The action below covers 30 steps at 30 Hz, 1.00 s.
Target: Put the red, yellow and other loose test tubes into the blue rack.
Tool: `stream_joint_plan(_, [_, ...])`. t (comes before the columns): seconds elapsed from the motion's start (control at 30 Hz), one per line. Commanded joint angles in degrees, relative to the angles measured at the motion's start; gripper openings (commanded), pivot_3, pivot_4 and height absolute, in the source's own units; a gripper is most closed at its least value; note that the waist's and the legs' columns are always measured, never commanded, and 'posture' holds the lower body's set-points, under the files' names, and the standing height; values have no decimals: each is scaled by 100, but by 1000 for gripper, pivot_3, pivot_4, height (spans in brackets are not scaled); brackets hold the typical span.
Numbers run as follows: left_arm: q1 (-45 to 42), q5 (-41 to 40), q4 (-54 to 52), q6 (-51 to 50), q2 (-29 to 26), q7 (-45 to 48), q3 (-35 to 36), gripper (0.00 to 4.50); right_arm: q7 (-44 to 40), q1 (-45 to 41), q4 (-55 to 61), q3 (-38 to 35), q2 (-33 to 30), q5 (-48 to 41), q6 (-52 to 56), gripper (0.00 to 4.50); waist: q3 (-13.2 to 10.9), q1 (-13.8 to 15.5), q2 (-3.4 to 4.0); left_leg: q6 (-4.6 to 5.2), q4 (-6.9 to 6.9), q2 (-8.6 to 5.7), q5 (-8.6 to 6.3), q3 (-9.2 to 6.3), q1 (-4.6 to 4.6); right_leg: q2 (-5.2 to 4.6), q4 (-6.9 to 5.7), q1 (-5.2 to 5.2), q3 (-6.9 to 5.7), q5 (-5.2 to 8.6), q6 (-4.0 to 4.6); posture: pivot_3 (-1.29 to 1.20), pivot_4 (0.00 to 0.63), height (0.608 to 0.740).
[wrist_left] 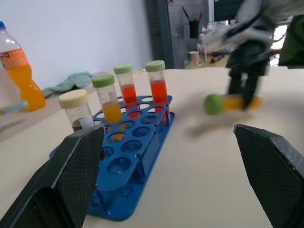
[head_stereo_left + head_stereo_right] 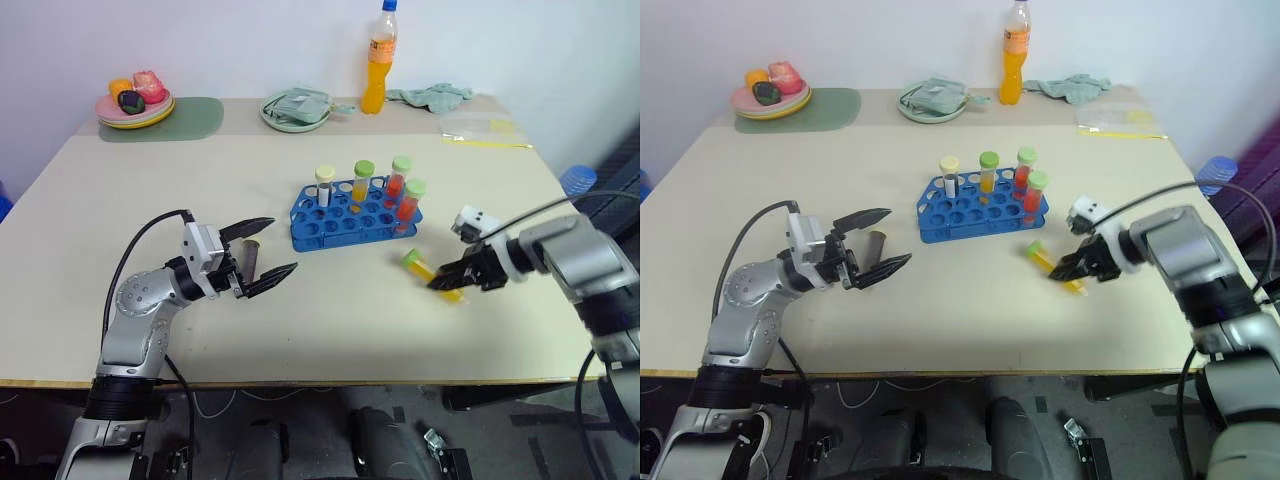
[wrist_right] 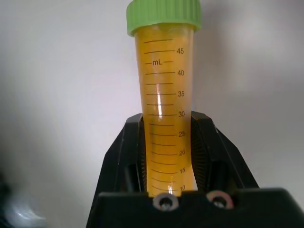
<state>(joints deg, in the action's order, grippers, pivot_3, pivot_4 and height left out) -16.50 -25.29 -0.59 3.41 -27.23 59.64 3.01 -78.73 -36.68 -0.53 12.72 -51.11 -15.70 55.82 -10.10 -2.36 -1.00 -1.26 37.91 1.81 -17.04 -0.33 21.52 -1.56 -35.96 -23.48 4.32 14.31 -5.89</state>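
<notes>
The blue rack stands mid-table and holds several upright test tubes: a cream-capped one, a yellow green-capped one and two red green-capped ones. To the rack's right, my right gripper is shut on a yellow green-capped tube, which is tilted just above the table with its cap towards the rack. In the right wrist view the tube is clamped between both fingers. My left gripper hovers open and empty left of the rack, pointing at it.
Along the table's back edge are a tall orange drink bottle, a plate of fruit on a green mat, a green plate holding a cloth, a crumpled cloth and a clear bag.
</notes>
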Motion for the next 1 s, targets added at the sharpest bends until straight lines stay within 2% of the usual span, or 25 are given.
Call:
stream_joint_plan(0.03, [-73, -15, -53, 86, -48, 22, 61, 4500, 595, 317, 953, -1186, 530, -662, -534, 775, -1, -16, -4, 0, 5, 0, 0, -1, -2, 1, 0, 4, -1, 0, 0, 0, 150, 740])
stream_joint_plan(0.1, [-97, -11, -34, 93, -59, 36, 66, 4500, 1167, 485, 1160, -1451, 919, -689, -706, 775, 3, -17, -10, 0, 9, 1, 0, 0, -6, 3, 1, 7, 0, 3, 5, 0, 150, 740])
stream_joint_plan(0.2, [-156, -17, 39, 107, -72, 65, 83, 4500, 2287, 723, 1097, -1859, 2030, -586, -1860, 775, 6, -16, -19, 0, 9, 1, 0, -3, -6, 6, -1, 7, 0, 7, 13, 0, 150, 740])
stream_joint_plan(0.23, [-177, -34, 72, 101, -63, 65, 92, 4500, 2543, 809, 1031, -1856, 2280, -497, -2116, 775, 3, -14, -15, 0, 8, 1, 0, -3, -4, 8, -2, 5, 1, 5, 10, 0, 150, 740])
stream_joint_plan(0.27, [-187, -41, 142, 113, -52, 85, 96, 4500, 3068, 832, 851, -1909, 2796, -437, -2438, 775, 4, -8, -16, 0, 8, 0, 0, 0, -2, 6, -3, 3, 2, 1, 2, 0, 150, 740])
stream_joint_plan(0.33, [-208, -85, 221, 89, -46, 122, 114, 4500, 3840, 867, 435, -1845, 3589, -126, -3516, 775, 6, -10, -19, -1, 7, 1, 0, -2, -2, 5, -5, 4, 1, 0, 2, 0, 150, 740])
stream_joint_plan(0.43, [-245, -118, 291, 83, -79, 180, 149, 4500, 4458, 859, -81, -1607, 4052, 457, -4578, 775, 4, -13, -14, -1, 4, 1, 0, 0, -1, 3, -8, -1, 1, -1, 2, 0, 150, 740])
stream_joint_plan(0.5, [-270, -63, 328, 114, -123, 216, 141, 4500, 4771, 821, -384, -1507, 4259, 630, -4971, 775, 4, -3, -15, -2, 4, -1, 1, 0, -1, -2, -8, 0, 1, -1, 2, 0, 150, 740])
stream_joint_plan(0.7, [-332, -119, 322, 17, -180, 240, 164, 4500, 5154, 601, -1510, -1444, 4263, 979, -6164, 775, 4, -19, -14, -2, 4, -1, 1, 0, -4, -4, -8, 3, 1, 0, 5, 0, 150, 740])
stream_joint_plan(1.0, [-202, -134, 179, -72, -342, 233, 218, 4500, 5447, 252, -2164, -1615, 4398, 706, -6354, 775, 4, -28, -14, -2, 2, 1, 1, -1, -6, -2, -13, 1, 1, -1, 5, 0, 150, 740])
